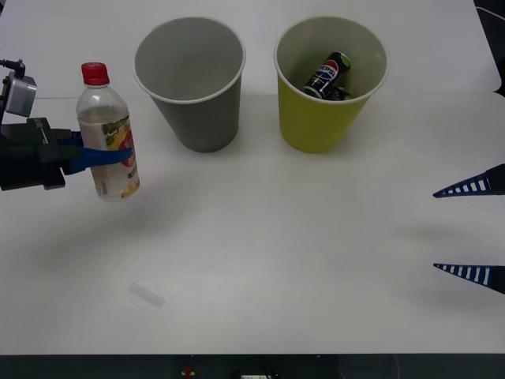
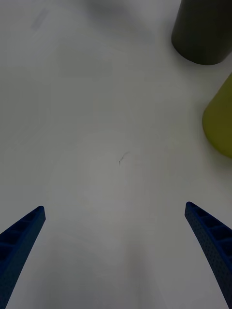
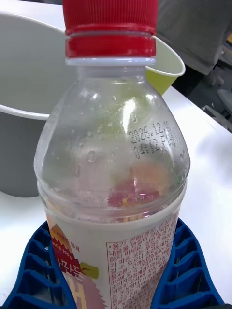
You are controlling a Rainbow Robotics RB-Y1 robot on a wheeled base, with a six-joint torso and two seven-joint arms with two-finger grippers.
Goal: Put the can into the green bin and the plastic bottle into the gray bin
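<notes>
Left hand [image 1: 106, 154] is pinching the plastic bottle [image 1: 109, 136] at mid-body, its blue ribbed fingers [image 3: 188, 270] pressing on both sides of the label. Bottle is standing upright in the grip, red cap on top, and appears to be hanging above the counter [image 1: 260, 260] at far left; a soft shadow is lying on the surface beneath it. Bottle is sitting left of the gray bin [image 1: 191, 79] and apart from it; in the left wrist view the gray bin's rim [image 3: 29, 72] is showing just behind the bottle's shoulder.

Right hand [image 1: 473, 229] is waiting at the right edge, fingers spread wide, gripping nothing, hovering over bare counter [image 2: 106, 145].

The can [image 1: 330, 75] is lying tilted inside the green bin [image 1: 327, 118], logo facing up. Green bin is standing upright just right of the gray bin, both at the far side.

A small pale scrap [image 1: 147, 295] is lying on the near-left counter.
</notes>
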